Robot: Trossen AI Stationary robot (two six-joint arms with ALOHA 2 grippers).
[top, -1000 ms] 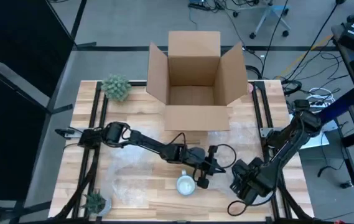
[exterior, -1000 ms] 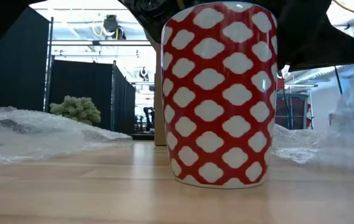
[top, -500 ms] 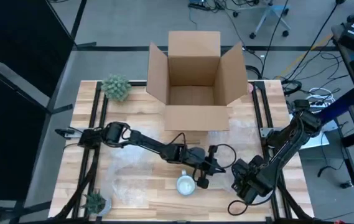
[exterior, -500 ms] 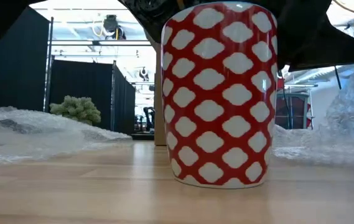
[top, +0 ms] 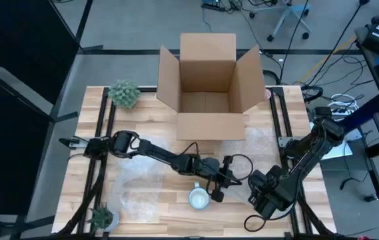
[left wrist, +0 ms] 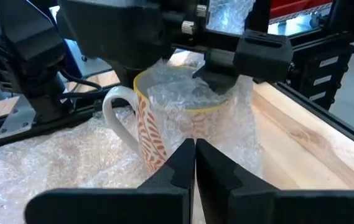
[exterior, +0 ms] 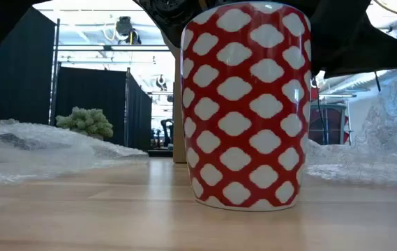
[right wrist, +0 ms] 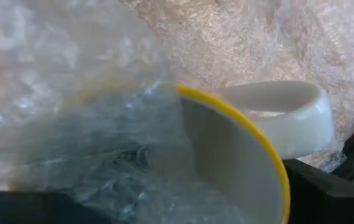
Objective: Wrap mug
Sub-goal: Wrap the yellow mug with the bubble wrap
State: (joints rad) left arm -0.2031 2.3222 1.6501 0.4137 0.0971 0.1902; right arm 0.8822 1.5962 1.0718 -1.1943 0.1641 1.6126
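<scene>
At the lower right of the high view, the right gripper (top: 267, 193) sits low over the table (top: 149, 200). The left wrist view shows why: it hangs over the mouth of the yellow-rimmed mug (left wrist: 164, 118). The mug stands upright on a sheet of bubble wrap (left wrist: 52, 155), handle toward the left of that frame. Wrap is already drawn up its right-hand side and bunched over the rim. Whether the right gripper is open or clamped on the wrap cannot be told.

The left gripper (top: 219, 181) is at lower centre of the high view, pointing at the mug, its fingers (left wrist: 177, 165) pressed narrowly together; I cannot tell if they pinch any wrap. A red-and-white cup (exterior: 243, 104) stands just beside it, apart from the work.

I judge the step in hand to be tucking wrap into the mug's mouth, with the wrapping partly done. The handle side looks bare, so the next move likely calls for drawing the loose sheet up over it.
</scene>
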